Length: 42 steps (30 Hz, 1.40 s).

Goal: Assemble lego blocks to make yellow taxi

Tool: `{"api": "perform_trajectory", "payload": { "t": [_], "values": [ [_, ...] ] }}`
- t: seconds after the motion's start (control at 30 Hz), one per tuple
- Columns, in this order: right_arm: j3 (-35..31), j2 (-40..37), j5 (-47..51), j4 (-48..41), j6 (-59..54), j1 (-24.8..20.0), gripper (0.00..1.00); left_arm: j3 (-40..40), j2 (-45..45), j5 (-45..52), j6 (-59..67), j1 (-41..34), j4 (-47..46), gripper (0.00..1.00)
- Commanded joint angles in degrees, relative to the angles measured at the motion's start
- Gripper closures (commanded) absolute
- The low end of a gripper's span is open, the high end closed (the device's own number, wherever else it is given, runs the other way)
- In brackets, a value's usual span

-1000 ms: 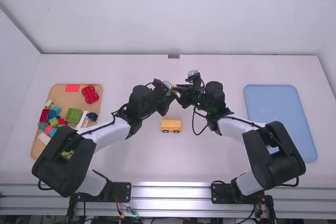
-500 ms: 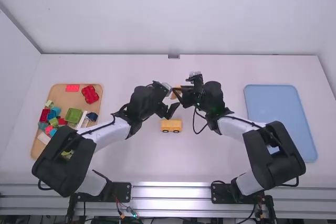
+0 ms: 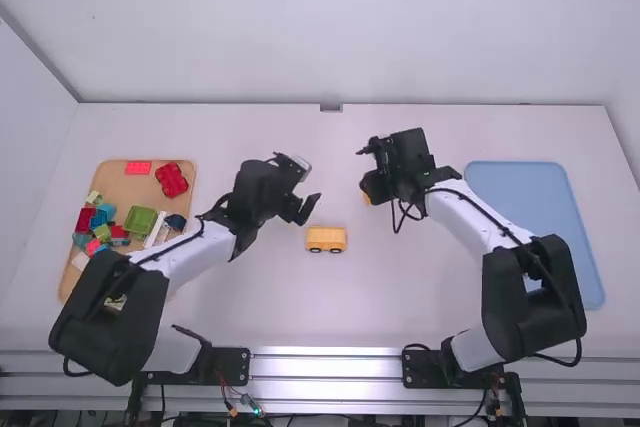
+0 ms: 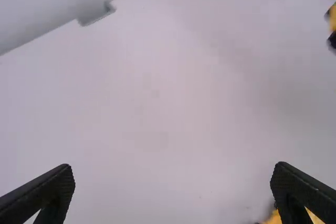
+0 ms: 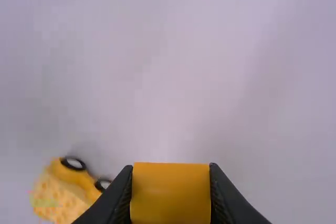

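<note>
Yellow block [image 5: 170, 195] — clasped in right gripper [image 3: 366, 187], left gripper [image 3: 311, 210] spread wide, wheeled yellow base [image 3: 326, 238] on table [image 3: 310, 312]

white, smooth, flat desk [image 3: 400, 292] | left side: tan rectangular tray with rounded corners [image 3: 120, 184], partly beneath the left arm | middle: yellow, boxy toy car base with black wheels [image 3: 326, 239], well apart from both trays | right side: light-blue, flat rectangular tray with rounded corners [image 3: 520, 192], partly beneath the right arm
</note>
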Motion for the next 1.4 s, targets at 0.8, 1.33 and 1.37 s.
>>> {"api": "perform_trajectory", "payload": {
  "t": [0.8,1.33,1.37],
  "values": [
    [4.1,10.4,12.5,-21.7,-41.7,9.7,0.8,-0.3,-0.5,57.2,33.8,15.8,-12.5,0.01],
    [9.3,19.3,13.8,-23.7,-45.6,9.8,0.7,-0.3,-0.4,56.2,33.8,15.8,-12.9,0.01],
    [9.3,19.3,13.8,-23.7,-45.7,9.8,0.65,-0.3,-0.4,55.6,33.9,15.8,-13.1,0.01]
  ]
}}
